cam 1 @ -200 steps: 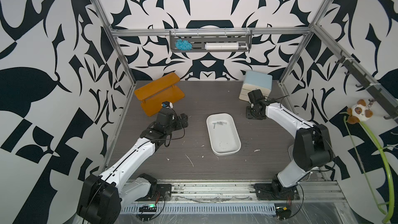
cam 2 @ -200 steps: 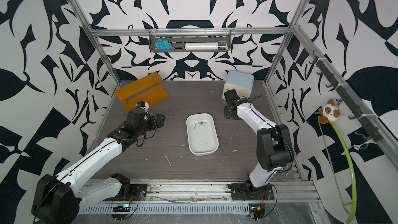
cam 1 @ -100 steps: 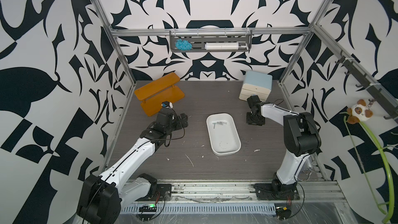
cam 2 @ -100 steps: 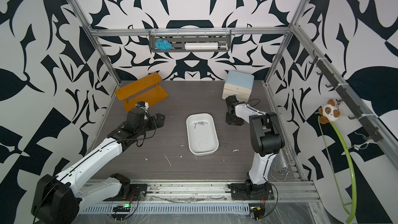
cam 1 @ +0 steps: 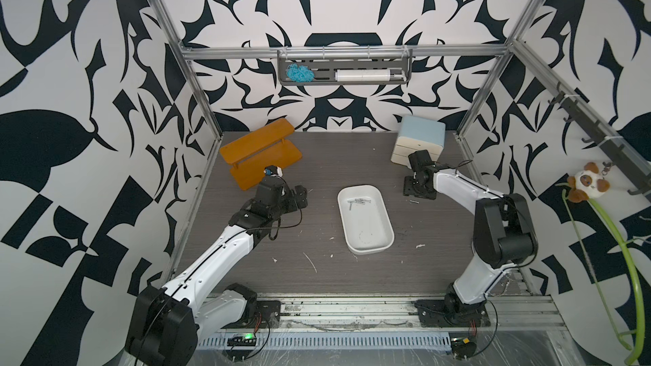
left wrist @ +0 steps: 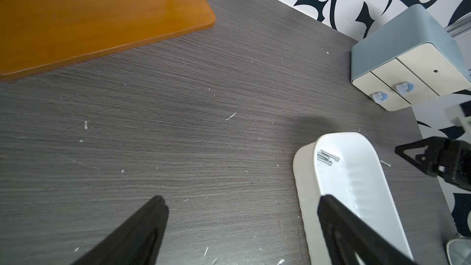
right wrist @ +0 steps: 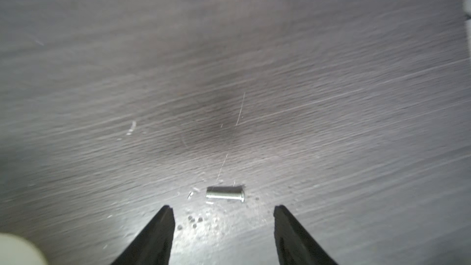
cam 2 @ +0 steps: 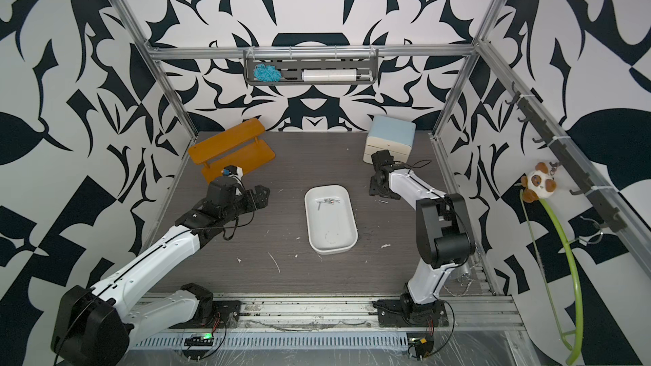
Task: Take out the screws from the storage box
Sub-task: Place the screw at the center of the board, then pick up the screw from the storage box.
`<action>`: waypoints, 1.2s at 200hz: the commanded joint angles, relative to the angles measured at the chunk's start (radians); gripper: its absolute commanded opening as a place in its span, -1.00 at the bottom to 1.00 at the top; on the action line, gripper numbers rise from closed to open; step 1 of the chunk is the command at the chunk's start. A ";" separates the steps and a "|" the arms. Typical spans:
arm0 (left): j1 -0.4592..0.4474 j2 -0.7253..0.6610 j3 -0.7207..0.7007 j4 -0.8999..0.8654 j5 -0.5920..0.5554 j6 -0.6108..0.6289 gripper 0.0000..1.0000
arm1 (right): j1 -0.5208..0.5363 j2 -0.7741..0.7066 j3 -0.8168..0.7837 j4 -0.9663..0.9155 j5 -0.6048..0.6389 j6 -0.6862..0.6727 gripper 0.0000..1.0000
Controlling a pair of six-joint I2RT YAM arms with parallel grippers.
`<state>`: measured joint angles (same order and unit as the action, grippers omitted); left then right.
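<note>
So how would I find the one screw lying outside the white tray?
Start at the white tray in the middle of the dark table. To its right, near its far end, by the right arm's open pincer, lies a short silver screw. Unlike the others, it rests on bare table, not inside the tray.

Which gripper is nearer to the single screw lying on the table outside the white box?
Right. The right gripper is directly beside the screw, jaws apart; the left gripper is beyond the storage box.
</note>
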<state>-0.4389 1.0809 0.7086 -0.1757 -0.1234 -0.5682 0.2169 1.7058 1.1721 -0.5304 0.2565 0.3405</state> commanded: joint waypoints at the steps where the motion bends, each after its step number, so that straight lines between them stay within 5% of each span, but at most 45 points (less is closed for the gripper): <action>1: 0.003 -0.048 -0.028 0.010 -0.032 0.011 0.98 | -0.002 -0.086 -0.009 0.016 0.019 -0.009 0.33; 81: 0.002 -0.107 -0.048 0.008 -0.062 0.010 0.98 | 0.045 -0.263 -0.030 0.131 -0.105 -0.032 0.33; 135: 0.003 -0.125 0.026 -0.058 0.088 -0.012 0.98 | 0.249 -0.281 0.089 0.117 -0.042 -0.108 0.17; 178: 0.002 -0.229 0.013 -0.162 0.056 0.030 0.98 | 0.288 -0.399 -0.027 0.449 -0.347 -0.170 0.15; 192: 0.003 -0.289 0.005 -0.176 0.034 0.036 0.98 | 0.301 -0.411 -0.065 0.554 -0.375 -0.183 0.30; 240: 0.002 -0.481 -0.039 -0.200 0.006 0.051 0.98 | 0.312 -0.215 0.198 0.319 -0.514 -0.421 0.20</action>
<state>-0.4389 0.6624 0.7063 -0.3424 -0.0937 -0.5419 0.5175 1.4284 1.2633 -0.1574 -0.1211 0.1066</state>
